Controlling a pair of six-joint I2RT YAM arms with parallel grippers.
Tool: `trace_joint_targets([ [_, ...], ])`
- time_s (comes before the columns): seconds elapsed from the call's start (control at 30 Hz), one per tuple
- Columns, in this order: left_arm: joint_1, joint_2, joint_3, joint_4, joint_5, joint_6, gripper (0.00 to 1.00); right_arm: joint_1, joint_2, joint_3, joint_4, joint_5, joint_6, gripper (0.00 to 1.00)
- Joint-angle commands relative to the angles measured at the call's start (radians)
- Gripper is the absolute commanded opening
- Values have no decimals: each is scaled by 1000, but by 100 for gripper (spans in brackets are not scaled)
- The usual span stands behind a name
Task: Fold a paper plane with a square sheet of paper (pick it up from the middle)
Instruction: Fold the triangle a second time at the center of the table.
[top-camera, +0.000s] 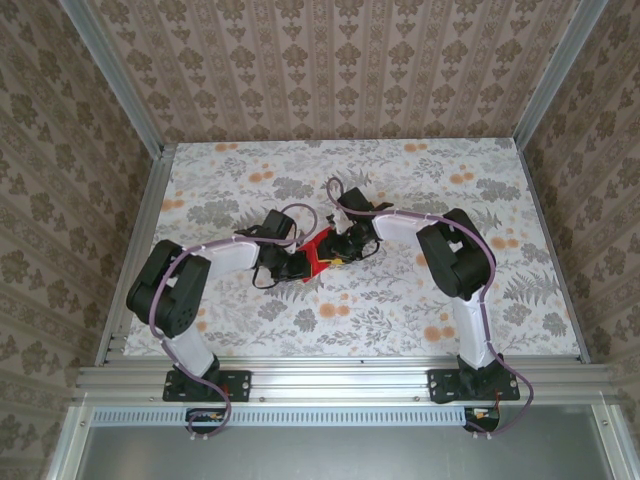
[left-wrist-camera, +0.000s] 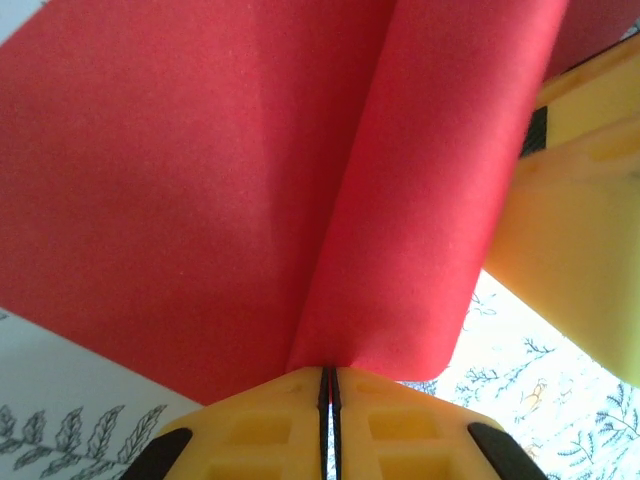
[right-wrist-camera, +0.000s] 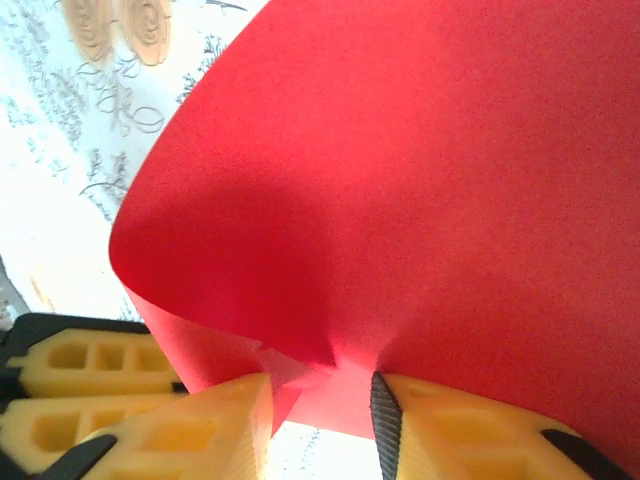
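Observation:
The red square sheet of paper (top-camera: 318, 250) rests on the middle of the floral table, folded and curled between both grippers. In the left wrist view the sheet (left-wrist-camera: 250, 180) runs as two bent layers down into my left gripper (left-wrist-camera: 328, 372), which is shut on its folded edge. My left gripper (top-camera: 300, 262) comes at the sheet from the left and my right gripper (top-camera: 338, 248) from the right. In the right wrist view the sheet (right-wrist-camera: 400, 180) bulges above my right gripper (right-wrist-camera: 320, 385). Its jaws stand apart, with a creased bit of paper in the gap touching the ribbed pad (right-wrist-camera: 385, 410).
The floral tabletop (top-camera: 420, 180) spreads all round the sheet. Aluminium rails (top-camera: 330, 378) edge the near side, and patterned walls (top-camera: 330, 70) close the back and sides. The right gripper's yellow fingers (left-wrist-camera: 580, 230) sit close beside the left one's.

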Motion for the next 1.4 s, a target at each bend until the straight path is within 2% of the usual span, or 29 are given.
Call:
trace_joint_targets([
  [0.0, -9, 21, 36, -28, -26, -25, 12, -26, -1, -65, 60, 30, 36, 38],
  [0.27, -10, 34, 48, -52, -53, -28, 12, -42, -53, -133, 199, -50, 70, 48],
  [0.77, -10, 52, 69, -87, -76, -23, 11, -44, -141, -219, 389, -132, 134, 43],
  [1.17, -11, 61, 76, -91, -79, -26, 11, -9, -113, -192, 294, -116, 71, 42],
  [1.3, -11, 63, 78, -92, -79, -27, 11, 1, -112, -187, 267, -107, 47, 37],
  [1.37, -13, 60, 78, -92, -78, -28, 11, 4, -105, -176, 246, -100, 33, 30],
])
